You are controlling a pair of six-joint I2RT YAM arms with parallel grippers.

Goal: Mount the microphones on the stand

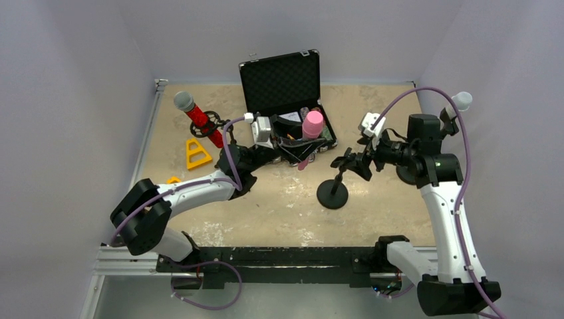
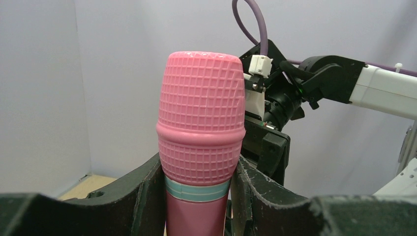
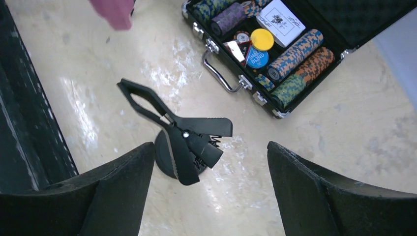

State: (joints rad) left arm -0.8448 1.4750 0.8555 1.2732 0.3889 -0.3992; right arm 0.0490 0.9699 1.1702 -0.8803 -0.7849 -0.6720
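Note:
My left gripper [image 2: 196,196] is shut on the pink microphone [image 2: 201,113], holding it upright just below its head. In the top view the left gripper [image 1: 297,150] holds the pink microphone [image 1: 312,125] in front of the open case. A black stand [image 1: 332,193] with a spring clip [image 3: 182,130] stands at mid-table. My right gripper [image 3: 210,147] is open and empty, just right of and above that clip, as the top view [image 1: 354,163] also shows. The glittery red microphone [image 1: 199,119] sits tilted in another stand at the back left. A white microphone head [image 1: 461,100] shows behind the right arm.
An open black case [image 1: 286,86] of poker chips [image 3: 295,59] lies at the back centre. Yellow triangular pieces [image 1: 197,154] lie at the left. A second black base [image 1: 404,175] sits under the right arm. Grey walls close in the table.

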